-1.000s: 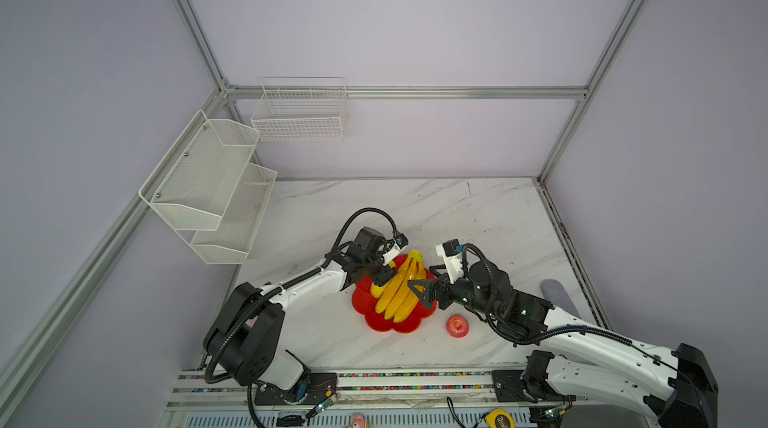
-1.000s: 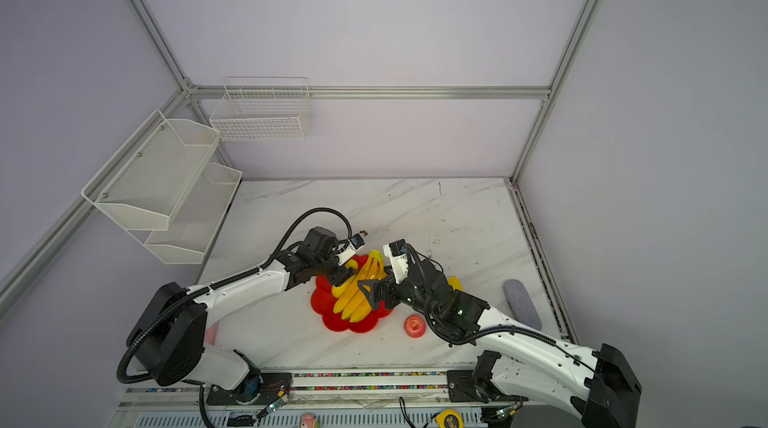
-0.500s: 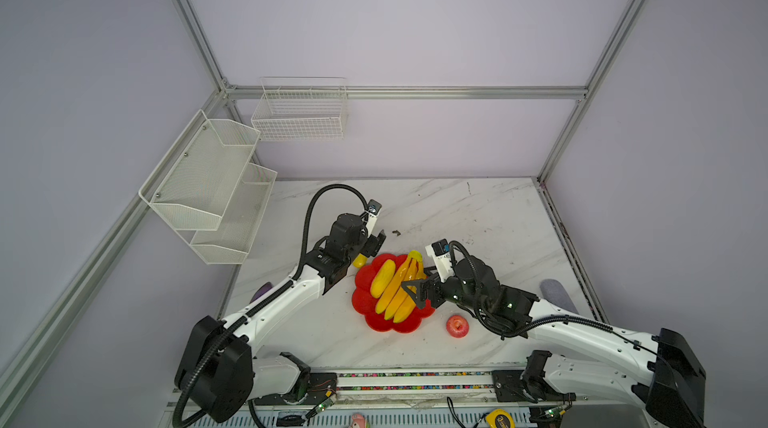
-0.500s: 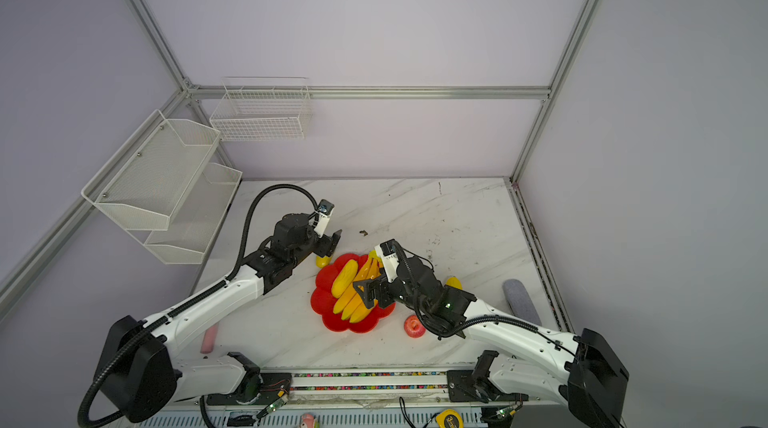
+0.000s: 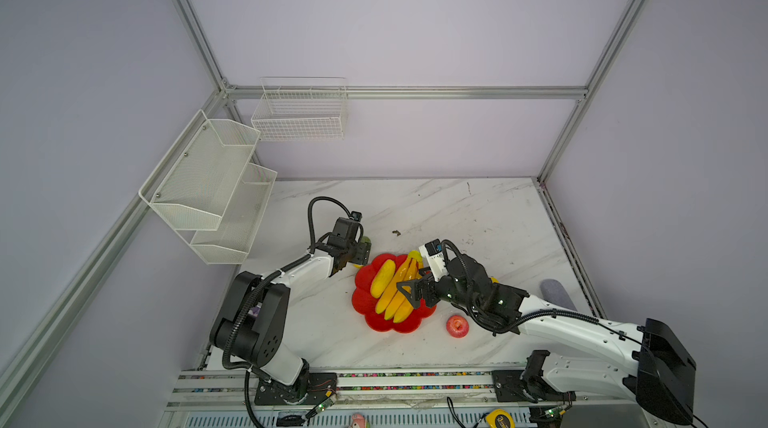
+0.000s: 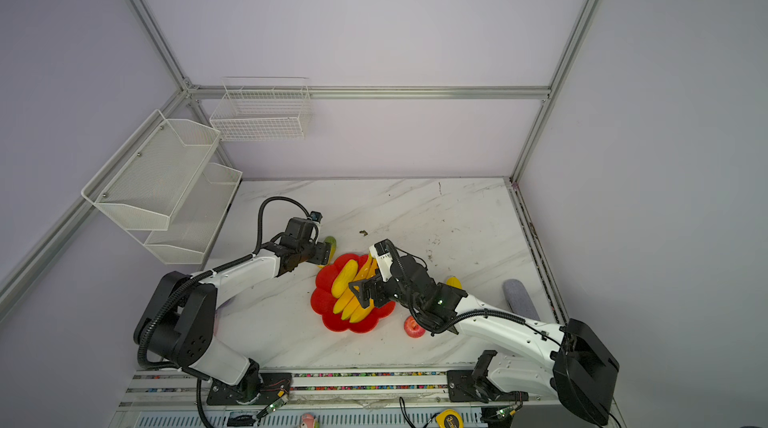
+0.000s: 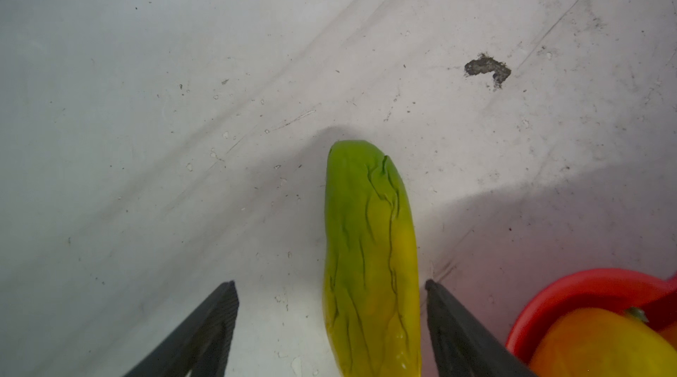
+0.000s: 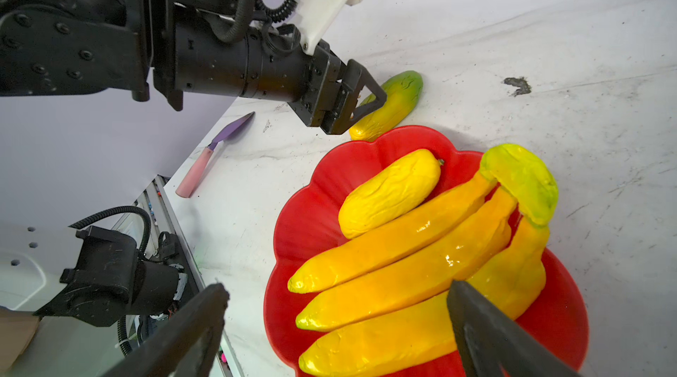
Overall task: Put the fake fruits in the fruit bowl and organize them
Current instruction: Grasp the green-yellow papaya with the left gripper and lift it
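Starting at the fruit bowl (image 5: pixel 365 309): sits on the marble table (image 5: pixel 457 213), below and just ahead of the right gripper (image 8: pixel 337 285). Holds the banana bunch (image 8: pixel 421 265) and one yellow ridged fruit (image 8: pixel 388 193), side by side and touching. Hangs over the bunch with jaws spread wide, clamping nothing.

Lies flat on the table just outside the bowl rim: green-yellow fruit (image 7: pixel 370 254), running lengthwise between the jaws of the left gripper (image 7: pixel 329 283), nearer one side. Straddles it with jaws released and bare table visible at the farther side; cannot tell contact at the nearer side.

Rests behind the right jaws, apart from the bowl: red apple (image 5: pixel 457 325). Shows on the arm's other side, mostly hidden: second yellow ridged fruit (image 6: pixel 453 281). Lies well behind the left jaws: pink-handled knife (image 8: pixel 216 148). Marks the table ahead of the left jaws, past the fruit's green tip: dark smudge (image 7: pixel 487 69).
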Tool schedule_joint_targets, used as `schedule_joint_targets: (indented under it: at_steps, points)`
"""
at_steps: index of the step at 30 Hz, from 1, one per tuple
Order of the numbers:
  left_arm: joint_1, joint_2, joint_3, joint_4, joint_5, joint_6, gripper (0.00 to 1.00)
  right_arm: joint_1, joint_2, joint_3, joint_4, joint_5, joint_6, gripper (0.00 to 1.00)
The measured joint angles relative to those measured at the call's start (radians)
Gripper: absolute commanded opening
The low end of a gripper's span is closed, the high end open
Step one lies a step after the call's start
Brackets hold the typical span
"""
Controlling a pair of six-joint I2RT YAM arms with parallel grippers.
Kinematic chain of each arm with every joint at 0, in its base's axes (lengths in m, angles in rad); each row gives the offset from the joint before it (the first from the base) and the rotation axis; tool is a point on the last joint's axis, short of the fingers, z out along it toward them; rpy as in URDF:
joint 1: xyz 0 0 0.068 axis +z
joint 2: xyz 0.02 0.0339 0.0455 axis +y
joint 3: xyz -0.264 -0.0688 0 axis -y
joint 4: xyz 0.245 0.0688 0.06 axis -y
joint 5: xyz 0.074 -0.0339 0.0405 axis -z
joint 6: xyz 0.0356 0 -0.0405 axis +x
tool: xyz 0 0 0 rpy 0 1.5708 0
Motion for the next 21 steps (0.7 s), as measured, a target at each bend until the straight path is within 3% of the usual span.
schedule_joint_targets:
  at_steps: [8, 16, 21]
  points:
    - [0.005, 0.053, 0.002, 0.0, 0.037, -0.021, 0.73, 0.0, 0.028, 0.0, 0.009, -0.009, 0.0, 0.97]
    - [0.025, 0.063, 0.002, 0.008, 0.072, -0.058, 0.51, 0.0, 0.043, 0.0, 0.014, -0.013, 0.0, 0.97]
    - [0.042, 0.06, 0.002, 0.017, 0.081, -0.07, 0.47, 0.0, 0.043, 0.0, 0.016, -0.013, 0.0, 0.97]
